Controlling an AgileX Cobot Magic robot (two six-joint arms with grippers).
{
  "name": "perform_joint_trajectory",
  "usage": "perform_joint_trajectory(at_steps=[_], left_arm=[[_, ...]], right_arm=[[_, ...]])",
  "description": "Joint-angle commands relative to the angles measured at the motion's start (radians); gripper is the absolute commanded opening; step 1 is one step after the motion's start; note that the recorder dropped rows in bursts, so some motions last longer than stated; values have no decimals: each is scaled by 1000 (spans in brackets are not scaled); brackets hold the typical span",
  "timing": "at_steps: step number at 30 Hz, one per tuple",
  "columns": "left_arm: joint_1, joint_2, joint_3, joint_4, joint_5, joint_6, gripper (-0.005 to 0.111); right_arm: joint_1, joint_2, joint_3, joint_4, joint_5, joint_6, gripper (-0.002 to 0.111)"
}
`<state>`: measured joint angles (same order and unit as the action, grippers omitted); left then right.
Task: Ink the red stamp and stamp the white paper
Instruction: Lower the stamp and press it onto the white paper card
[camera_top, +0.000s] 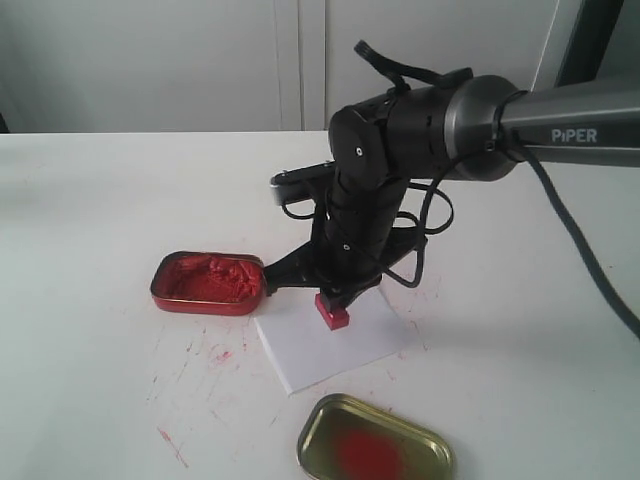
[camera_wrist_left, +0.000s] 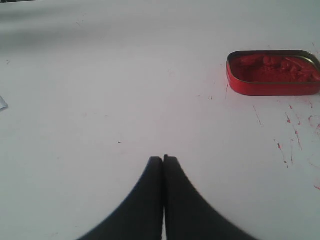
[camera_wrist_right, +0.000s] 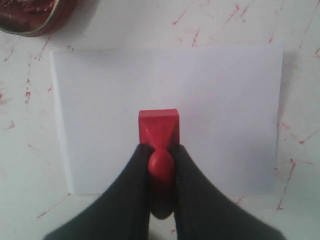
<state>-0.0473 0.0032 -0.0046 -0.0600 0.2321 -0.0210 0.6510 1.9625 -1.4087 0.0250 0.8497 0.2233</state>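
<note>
The small red stamp (camera_top: 332, 312) (camera_wrist_right: 159, 131) is held base-down over the white paper (camera_top: 335, 340) (camera_wrist_right: 220, 115), near the sheet's middle. My right gripper (camera_top: 335, 296) (camera_wrist_right: 160, 152) is shut on the stamp's rounded knob, its black fingers (camera_wrist_right: 127, 190) pressing either side. Whether the base touches the sheet or hovers just above cannot be told. My left gripper (camera_wrist_left: 163, 159) is shut with nothing in it, over bare table away from the paper. It does not show in the exterior view.
The open red tin of lumpy ink paste (camera_top: 208, 283) (camera_wrist_left: 273, 72) (camera_wrist_right: 30, 15) lies left of the paper. A gold tin lid (camera_top: 375, 445) with a red smear lies near the front edge. Red ink flecks (camera_top: 170, 445) mark the white table (camera_top: 100, 200).
</note>
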Motion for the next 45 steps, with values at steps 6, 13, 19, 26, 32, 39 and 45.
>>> perform_joint_trajectory(at_steps=[6, 13, 19, 26, 32, 39, 45], left_arm=[[4, -3, 5, -8, 1, -1, 0], [4, -3, 5, -8, 1, -1, 0], [4, -3, 5, -8, 1, -1, 0], [4, -3, 5, -8, 1, -1, 0], [4, -3, 5, -8, 1, -1, 0], [4, -3, 5, -8, 1, -1, 0], [4, -3, 5, -8, 1, -1, 0]], right_arm=[[6, 6, 4, -7, -13, 62, 0], [6, 68, 4, -7, -53, 78, 0], [6, 161, 4, -7, -34, 93, 0], [6, 224, 4, -7, 19, 93, 0], [6, 229, 4, -7, 21, 93, 0], [6, 225, 4, -7, 23, 95, 0], [6, 172, 4, -7, 15, 95, 0]])
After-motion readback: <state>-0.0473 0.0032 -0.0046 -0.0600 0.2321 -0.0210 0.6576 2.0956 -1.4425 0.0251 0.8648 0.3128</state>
